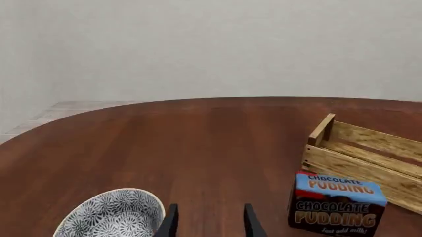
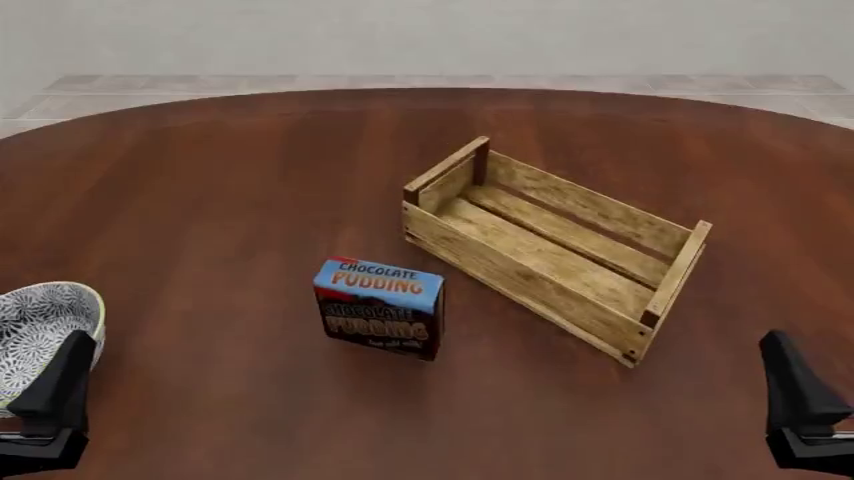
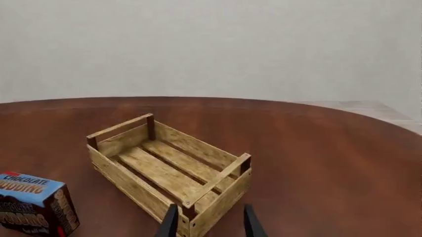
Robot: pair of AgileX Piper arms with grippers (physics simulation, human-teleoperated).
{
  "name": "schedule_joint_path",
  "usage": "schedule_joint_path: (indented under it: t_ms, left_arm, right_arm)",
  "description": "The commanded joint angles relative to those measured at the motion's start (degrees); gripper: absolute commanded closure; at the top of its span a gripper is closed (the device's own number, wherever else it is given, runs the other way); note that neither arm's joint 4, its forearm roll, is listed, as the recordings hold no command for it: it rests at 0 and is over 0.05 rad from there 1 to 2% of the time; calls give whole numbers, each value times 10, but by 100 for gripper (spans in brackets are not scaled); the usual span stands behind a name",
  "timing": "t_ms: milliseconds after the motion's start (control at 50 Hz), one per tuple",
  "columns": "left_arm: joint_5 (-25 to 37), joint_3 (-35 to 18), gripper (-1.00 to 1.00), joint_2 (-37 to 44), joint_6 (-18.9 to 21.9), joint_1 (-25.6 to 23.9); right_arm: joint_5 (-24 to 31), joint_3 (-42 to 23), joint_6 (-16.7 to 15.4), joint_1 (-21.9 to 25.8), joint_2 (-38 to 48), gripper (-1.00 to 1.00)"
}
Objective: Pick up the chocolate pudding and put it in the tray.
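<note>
Both end effectors open, apart from upright chocolate pudding (image 2: pixel 379 307) beside tray (image 2: pixel 557 246).

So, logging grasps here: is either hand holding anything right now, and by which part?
Nothing is held. Both the left hand and right hand are open and empty; the chocolate pudding stands untouched on the table.

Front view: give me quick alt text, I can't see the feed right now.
A chocolate pudding carton stands upright on the round wooden table, apart from an empty slatted tray to its right. Both grippers, left and right, wait at the near edge; a patterned bowl sits far left.
</note>
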Motion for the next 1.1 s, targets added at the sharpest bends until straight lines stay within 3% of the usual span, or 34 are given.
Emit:
schedule_joint_path:
  t_ms: [20, 420, 460, 560, 600, 660, 740, 780, 820, 880, 940, 980, 1000, 1040, 1060, 1100]
  left_arm:
    - [-1, -2, -100, 3, 0, 0]
    - [-1, -2, -100, 3, 0, 0]
    - [-1, -2, -100, 3, 0, 0]
    - [-1, -2, -100, 3, 0, 0]
    - [-1, -2, -100, 3, 0, 0]
    - [-1, -2, -100, 3, 0, 0]
    - [-1, -2, -100, 3, 0, 0]
    - [-1, -2, -100, 3, 0, 0]
    - [-1, -2, -100, 3, 0, 0]
    - [-1, -2, -100, 3, 0, 0]
    - [-1, -2, -100, 3, 0, 0]
    - [-1, -2, -100, 3, 0, 0]
    - [-1, -2, -100, 3, 0, 0]
    - [-1, -2, -100, 3, 0, 0]
    - [-1, -2, -100, 3, 0, 0]
    - [-1, -2, -100, 3, 0, 0]
  right_arm:
    - [-1, -4, -7, -1, 6, -100]
    - [-4, -10, -7, 8, 11, -100]
    - [-7, -18, 13, -3, 22, -100]
    - [-16, -36, -4, -7, 48, -100]
    - [-26, -56, 10, 0, 89, -100]
    - [-6, -77, 20, -3, 78, -100]
    - [20, -124, -9, 15, 78, -100]
    - [25, -145, 0, 15, 98, -100]
    - [22, -160, -20, 18, 134, -100]
    - [32, -188, -12, 35, 150, -100]
    - [36, -205, -26, 55, 163, -100]
    - [43, -227, -4, 69, 179, -100]
    - [42, -240, -14, 64, 212, -100]
    - [41, -260, 4, 82, 268, -100]
    - [45, -272, 3, 80, 247, -100]
    - [48, -294, -50, 87, 270, -100]
